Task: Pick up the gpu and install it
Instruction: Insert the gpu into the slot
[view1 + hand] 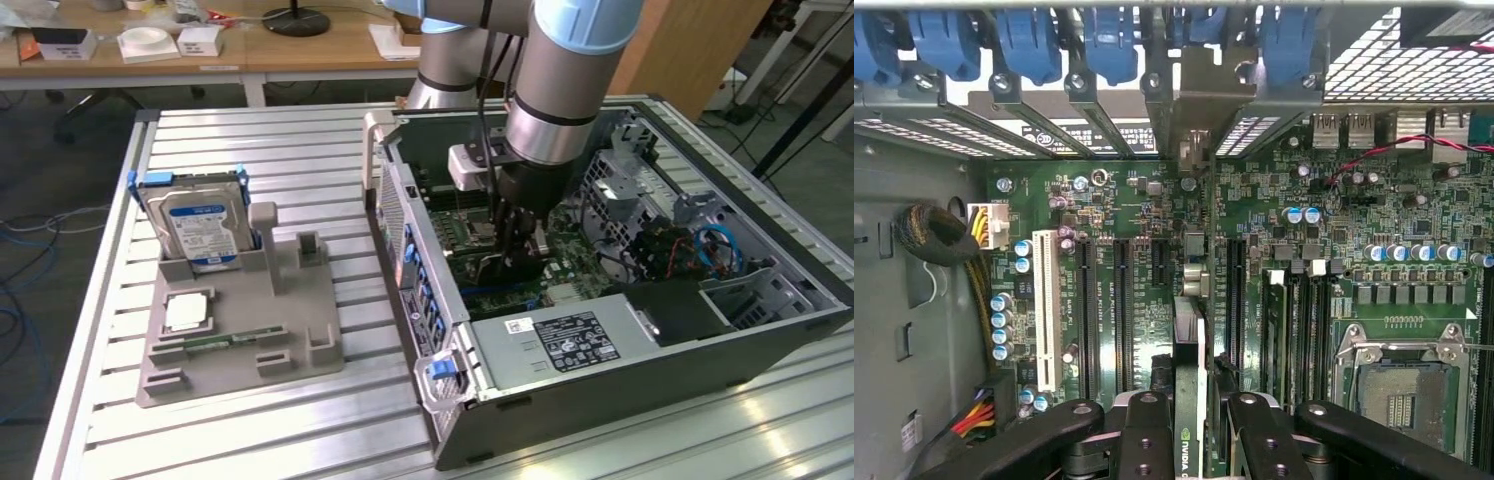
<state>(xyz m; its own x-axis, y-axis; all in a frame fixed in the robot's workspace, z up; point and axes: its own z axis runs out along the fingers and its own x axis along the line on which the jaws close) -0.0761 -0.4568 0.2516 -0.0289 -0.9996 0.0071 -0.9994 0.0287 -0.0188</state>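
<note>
Pincer (1196, 405) partly closed, clamped on gpu (1188, 345). Card held on edge, directly over motherboard (1104, 200). I read its long axis as parallel to motherboard's long black slots (1122, 300), far end toward motherboard's rear edge. Seated or not: cannot tell.

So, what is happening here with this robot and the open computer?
The robot arm reaches down into the open computer case. Its jaws are shut on the graphics card, held on edge at the slots of the main board. The hard drive stands in the grey tray outside.
</note>
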